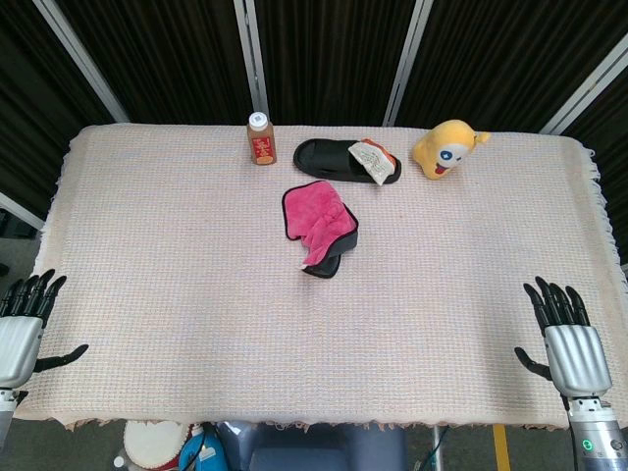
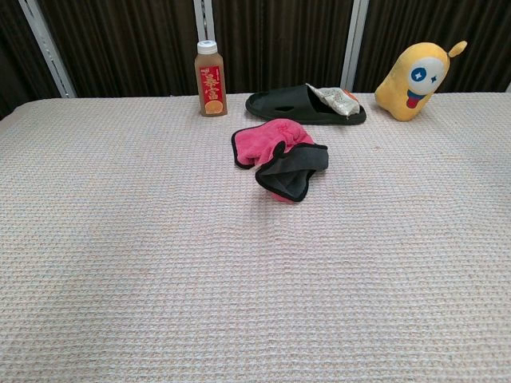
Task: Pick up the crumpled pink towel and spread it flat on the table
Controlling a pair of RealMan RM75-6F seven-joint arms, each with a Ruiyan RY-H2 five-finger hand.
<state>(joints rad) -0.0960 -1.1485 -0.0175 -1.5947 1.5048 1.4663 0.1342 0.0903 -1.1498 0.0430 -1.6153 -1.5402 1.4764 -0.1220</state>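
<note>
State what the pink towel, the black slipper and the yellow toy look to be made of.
Pink towel: soft fleecy cloth, likely microfibre, with dark edging; it lies in limp folds.
Black slipper: smooth matte foam or rubber, seemingly moulded.
Yellow toy: plush fabric, going by its rounded stuffed shape.

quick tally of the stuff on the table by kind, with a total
Towel: 1, the crumpled pink towel
Bottle: 1, the juice bottle
Slipper: 1, the black slipper, with a small packet lying on it
Packet: 1
Plush toy: 1, the yellow plush toy
Total: 5
</note>
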